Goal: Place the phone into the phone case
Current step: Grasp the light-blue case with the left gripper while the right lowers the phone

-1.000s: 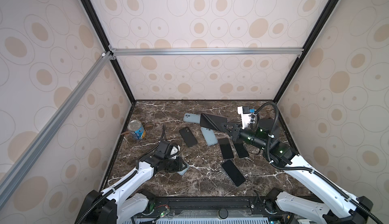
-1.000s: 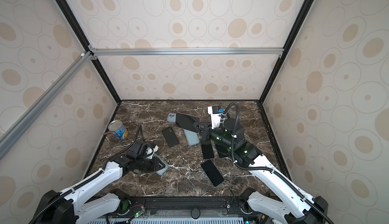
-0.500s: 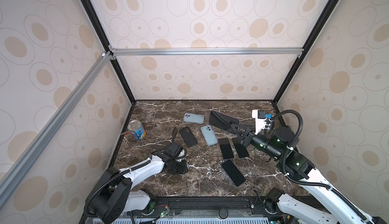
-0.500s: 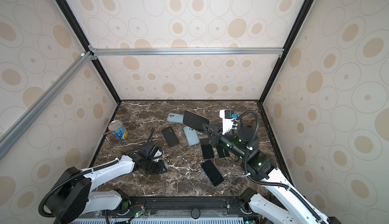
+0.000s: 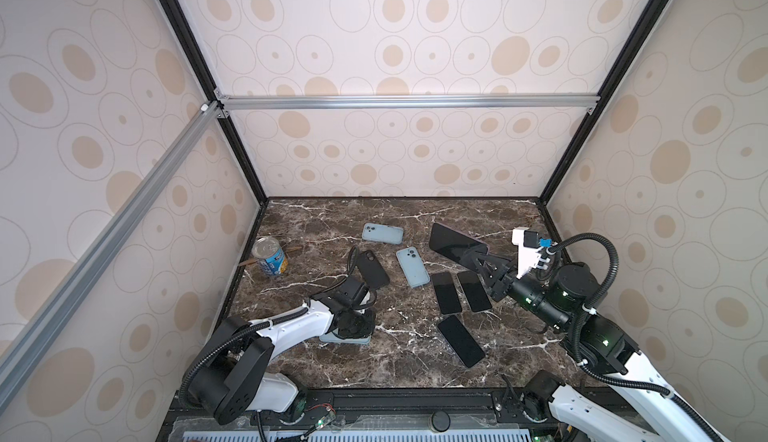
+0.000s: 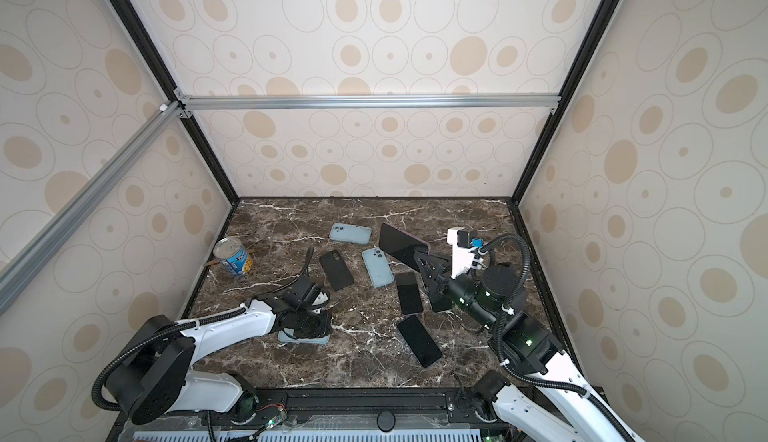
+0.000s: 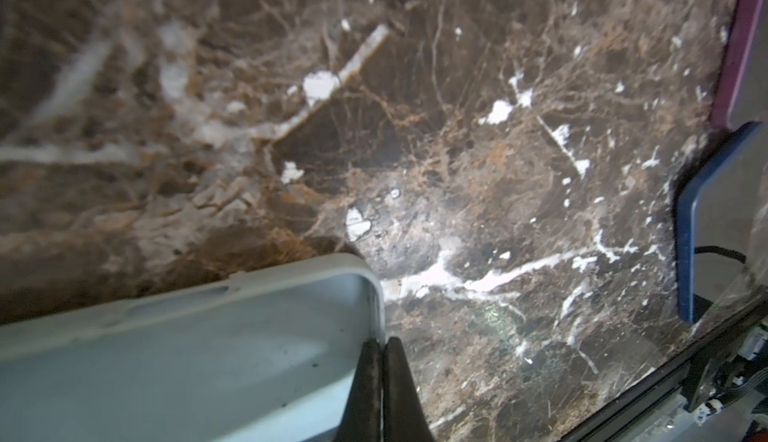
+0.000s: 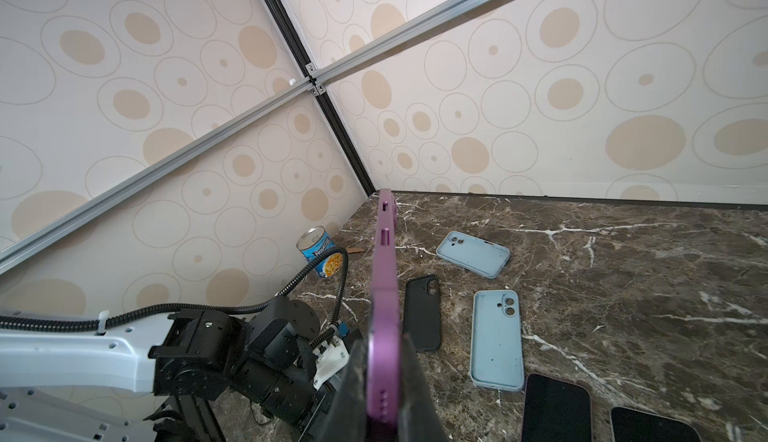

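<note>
We hold the purple phone (image 5: 455, 241) off the worktop (image 5: 395, 369) in the right gripper (image 5: 478, 259), whose jaws are clamped on its screen and back at one short end. In the right wrist view, we see it edge-on between the pads. In both top views, it hangs at about 2 o'clock from the worktop's middle. Its long axis runs from the jaws toward 10 o'clock, with the dark screen tilted upward.

The pale blue case (image 5: 361, 339) it is meant for lies flat at about 7 o'clock, open side up, with its long axis roughly 3 to 9 o'clock. The left gripper (image 7: 380, 342) sits over it, jaws pressed together right at one short end wall. We cannot tell whether that thin wall is nipped between them.

So the case lies toward 8 o'clock from the phone, well apart from it. We judge that the right arm must carry the phone there. It must also swing the phone's axis round to match the case.
</note>
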Motion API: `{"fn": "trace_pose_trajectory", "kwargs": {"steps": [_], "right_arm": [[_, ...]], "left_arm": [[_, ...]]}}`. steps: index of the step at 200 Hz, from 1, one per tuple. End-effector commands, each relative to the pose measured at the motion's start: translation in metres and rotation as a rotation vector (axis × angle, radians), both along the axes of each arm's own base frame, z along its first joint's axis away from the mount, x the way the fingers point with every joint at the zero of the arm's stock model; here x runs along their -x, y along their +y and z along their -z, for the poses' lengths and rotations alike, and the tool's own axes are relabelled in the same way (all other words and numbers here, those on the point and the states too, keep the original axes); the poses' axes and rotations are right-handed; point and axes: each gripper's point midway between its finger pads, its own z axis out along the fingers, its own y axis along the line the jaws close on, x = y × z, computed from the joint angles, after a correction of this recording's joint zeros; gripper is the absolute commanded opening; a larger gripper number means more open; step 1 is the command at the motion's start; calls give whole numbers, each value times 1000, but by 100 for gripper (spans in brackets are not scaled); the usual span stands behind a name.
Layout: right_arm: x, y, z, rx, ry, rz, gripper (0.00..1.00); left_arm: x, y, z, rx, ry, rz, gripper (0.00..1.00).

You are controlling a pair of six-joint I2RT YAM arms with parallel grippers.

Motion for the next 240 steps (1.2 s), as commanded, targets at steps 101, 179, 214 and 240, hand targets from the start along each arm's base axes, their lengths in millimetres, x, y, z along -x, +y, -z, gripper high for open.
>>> {"fn": "trace_pose_trajectory", "kwargs": {"steps": [101,179,214,240], "right_arm": [[-11,5,-13,16,-21,10,0],[-34,32,-6,99,168,-31,0],[-43,62,-4,33,259,-123,0],[-50,85,7,16,355,-189,0]], "left_arm": [[-45,-56,-28,241,-50,-116,7],[-66,-39,-107,214,-287,-74,42],[-75,9,-147,145,-444,-143,58],[-74,44,-156,43,-488,-173,62]]}}
